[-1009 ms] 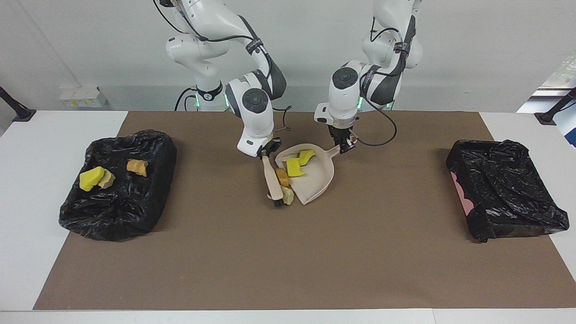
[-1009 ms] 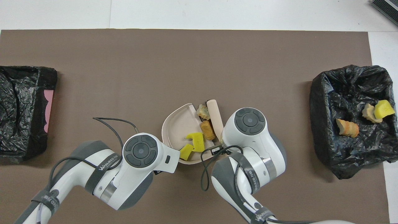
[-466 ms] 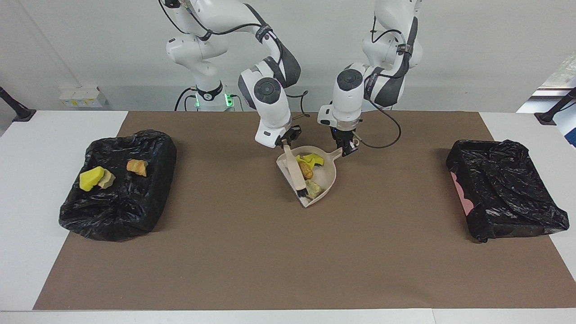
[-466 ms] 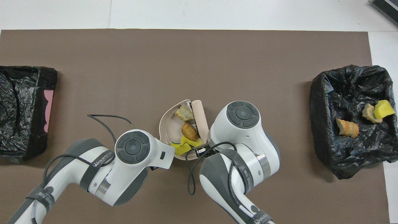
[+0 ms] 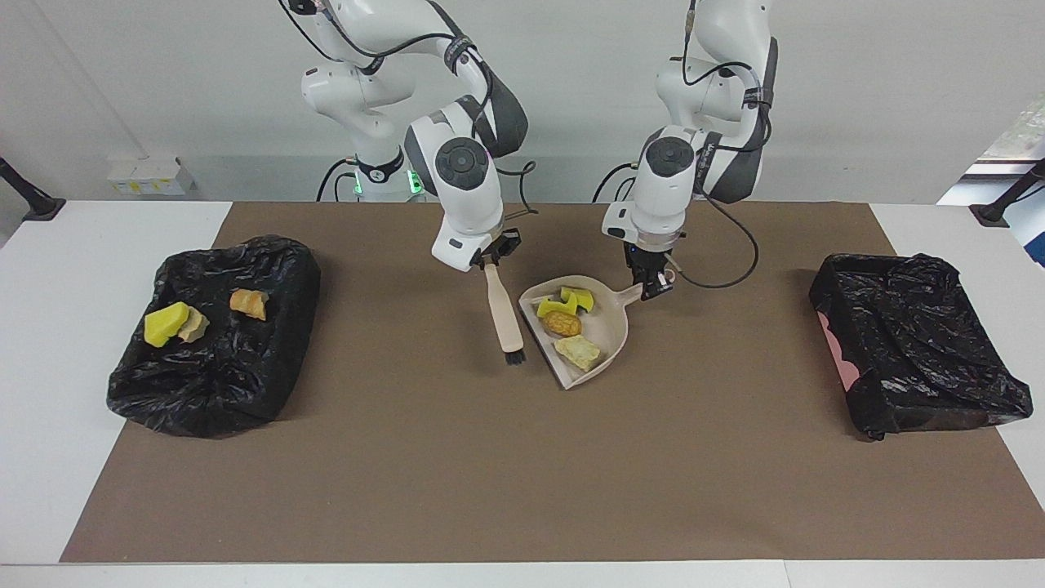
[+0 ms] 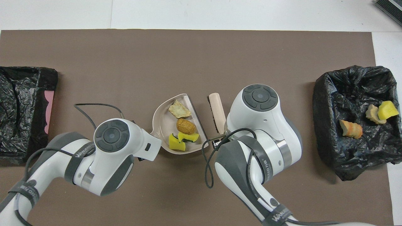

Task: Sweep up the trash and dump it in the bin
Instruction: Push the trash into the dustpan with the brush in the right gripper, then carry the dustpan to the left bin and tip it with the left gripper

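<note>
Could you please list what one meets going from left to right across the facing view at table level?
Trash-holding black bin → brush held by the right pincer → beige dustpan with chunks, held by the left pincer → second black bin.

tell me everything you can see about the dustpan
The dustpan is a small beige pan, plastic by its look, with a raised curved back wall, a flat open lip and a short handle. The left claw grips that handle. The pan sits mid-mat, lip pointing sideways toward the brush. In it lie two bright yellow chunks, an orange-brown chunk and a pale beige chunk. The brush hangs beside it, apart.
</note>
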`<action>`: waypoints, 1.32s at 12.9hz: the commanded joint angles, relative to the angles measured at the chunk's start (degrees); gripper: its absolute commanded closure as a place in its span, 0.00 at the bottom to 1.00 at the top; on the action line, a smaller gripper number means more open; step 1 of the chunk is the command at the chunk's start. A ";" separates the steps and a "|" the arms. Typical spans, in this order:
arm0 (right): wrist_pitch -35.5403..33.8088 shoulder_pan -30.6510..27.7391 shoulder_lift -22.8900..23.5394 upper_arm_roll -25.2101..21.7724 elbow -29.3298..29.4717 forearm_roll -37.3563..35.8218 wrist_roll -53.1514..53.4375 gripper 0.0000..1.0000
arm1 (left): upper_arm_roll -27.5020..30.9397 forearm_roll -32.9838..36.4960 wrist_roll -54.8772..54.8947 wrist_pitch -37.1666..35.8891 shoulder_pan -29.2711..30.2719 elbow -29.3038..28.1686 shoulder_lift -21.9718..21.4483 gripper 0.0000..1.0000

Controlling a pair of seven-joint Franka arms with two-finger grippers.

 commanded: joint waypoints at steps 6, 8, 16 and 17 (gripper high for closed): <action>1.78 10.05 0.79 0.77 -1.28 -1.23 17.48 1.00 | -0.11 1.01 24.40 -6.29 21.51 2.82 -9.70 1.00; 4.94 14.27 3.08 0.77 -1.19 -0.18 21.26 1.00 | -0.11 1.01 33.17 -7.44 29.41 4.84 -10.50 1.00; 11.47 21.06 4.14 0.77 -5.06 2.81 30.69 0.61 | 0.42 3.71 39.00 -7.27 53.16 19.94 -3.23 1.00; 10.68 20.89 4.23 0.68 -4.54 2.72 30.69 0.01 | 0.42 7.82 41.71 -7.18 54.05 22.92 -1.21 1.00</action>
